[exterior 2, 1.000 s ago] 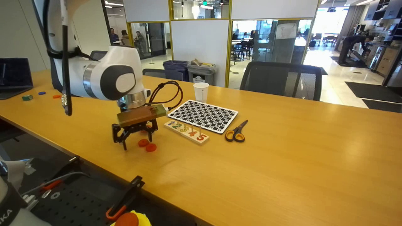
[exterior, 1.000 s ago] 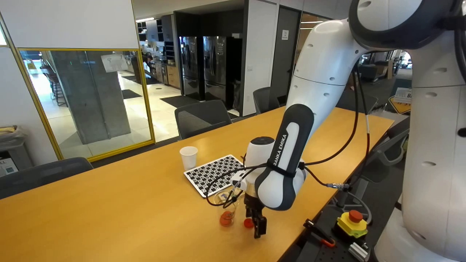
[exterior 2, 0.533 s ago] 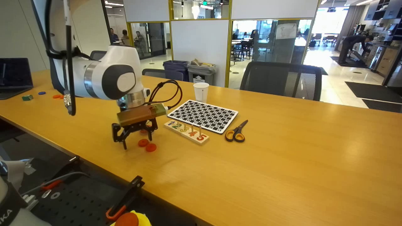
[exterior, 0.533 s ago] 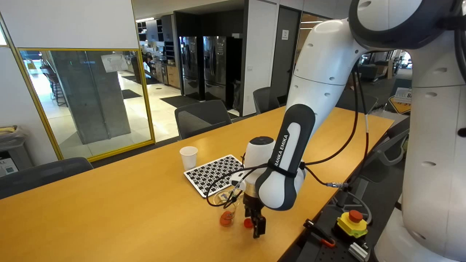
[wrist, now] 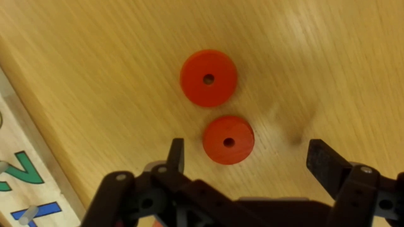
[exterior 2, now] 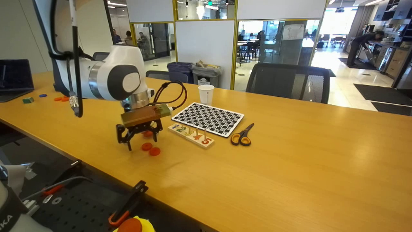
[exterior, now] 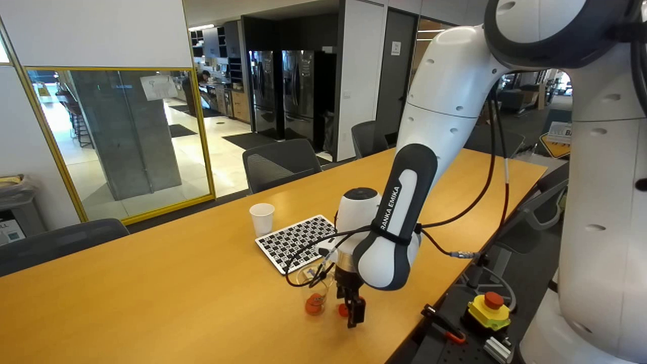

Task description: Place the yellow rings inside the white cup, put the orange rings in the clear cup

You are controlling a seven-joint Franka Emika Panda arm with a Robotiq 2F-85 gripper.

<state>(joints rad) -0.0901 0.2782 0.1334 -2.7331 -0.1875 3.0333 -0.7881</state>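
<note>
Two orange rings, one (wrist: 208, 94) farther from the jaws and one (wrist: 228, 154) between the fingertips in image position, lie flat on the table. They also show in an exterior view (exterior 2: 154, 151). My gripper (wrist: 245, 142) is open and empty, slightly above the table; it also shows in an exterior view (exterior 2: 142, 145). The clear cup (exterior: 305, 283) stands beside the gripper with orange-red rings (exterior: 315, 304) inside; the gripper mostly hides it in an exterior view. The white cup (exterior: 262, 220) stands upright at the checkerboard's far corner; its inside is hidden. No yellow rings are visible.
A checkerboard (exterior 2: 208, 118), a wooden number board with pegs (exterior 2: 206, 144) and scissors (exterior 2: 241, 138) lie beyond the gripper. Orange pieces (exterior 2: 58, 99), a blue piece (exterior 2: 42, 95), a green block (exterior 2: 28, 100) and a laptop (exterior 2: 14, 80) are at the far left. The table edge is near.
My gripper has shifted slightly, staying open. The rings and cups have not moved.
</note>
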